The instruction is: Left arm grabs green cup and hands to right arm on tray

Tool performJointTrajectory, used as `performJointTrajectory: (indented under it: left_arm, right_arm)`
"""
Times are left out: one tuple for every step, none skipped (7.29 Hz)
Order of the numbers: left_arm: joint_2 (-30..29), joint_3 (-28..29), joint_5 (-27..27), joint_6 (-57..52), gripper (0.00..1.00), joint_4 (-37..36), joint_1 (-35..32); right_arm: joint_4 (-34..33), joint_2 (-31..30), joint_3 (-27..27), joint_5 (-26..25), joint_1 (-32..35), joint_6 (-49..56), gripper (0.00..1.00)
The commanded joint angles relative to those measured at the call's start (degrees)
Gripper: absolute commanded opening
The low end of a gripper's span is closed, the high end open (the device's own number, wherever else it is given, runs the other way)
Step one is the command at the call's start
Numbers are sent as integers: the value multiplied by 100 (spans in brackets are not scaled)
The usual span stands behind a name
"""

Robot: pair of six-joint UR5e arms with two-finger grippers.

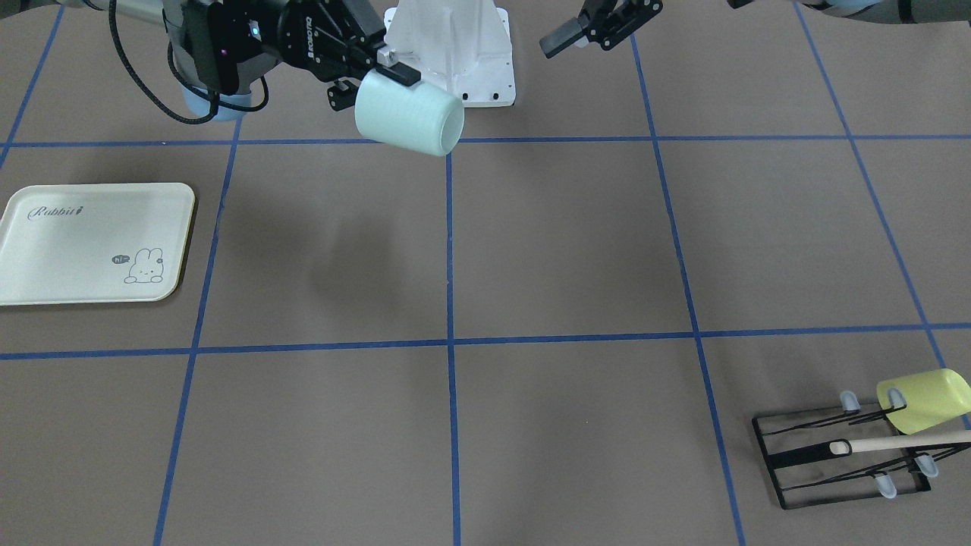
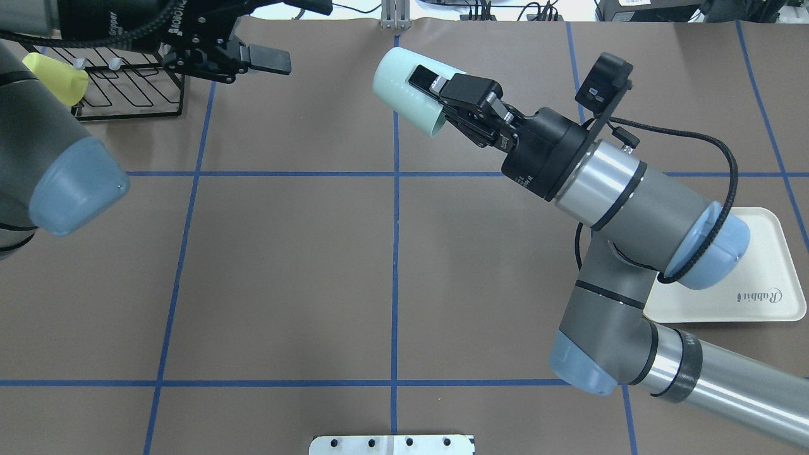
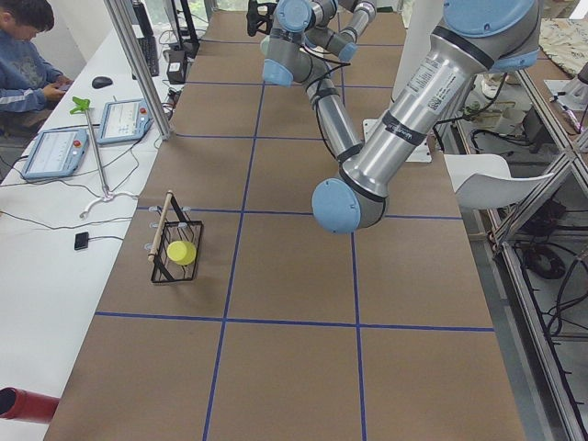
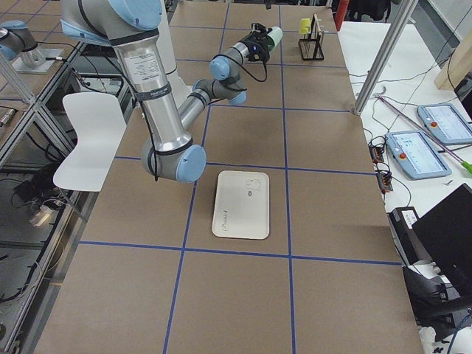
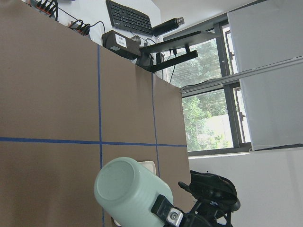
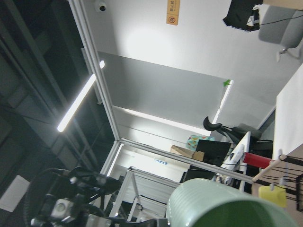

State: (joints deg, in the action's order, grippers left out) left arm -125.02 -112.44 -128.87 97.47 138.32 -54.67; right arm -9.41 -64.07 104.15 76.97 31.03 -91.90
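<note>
Right gripper [image 2: 435, 93] clamped; left gripper [image 2: 285, 33] agape.

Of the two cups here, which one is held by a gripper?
The pale mint green cup, gripped in the air by the right gripper; the yellow-green cup sits on the black wire rack.

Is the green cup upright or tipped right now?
Tipped: the green cup lies nearly sideways in the air, gripped at its mouth by the right claw, its closed base pointing away from that arm.
</note>
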Motion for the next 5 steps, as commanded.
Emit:
performJointTrajectory:
  left_arm:
    - [615,152,2,-883,100,-51,-26]
    - [845,152,11,-1532,100,-538,-113]
    - [873,144,11,-2269,100,-1309,-166]
    - [874,135,2,-3251,100,-2283,-201]
    - [900,100,20,-4131,100,-3258,-445]
  right_arm:
    - [-2124,-18,262,857,558,75,0]
    - [-3448,-18,664,1525,980,215,0]
    - [-4532,-18,981,1941,1245,582,0]
    - [-5726,17,1202,2189,1483,1038,0]
    - [-6852,-18,1561,2278,1581,1590,0]
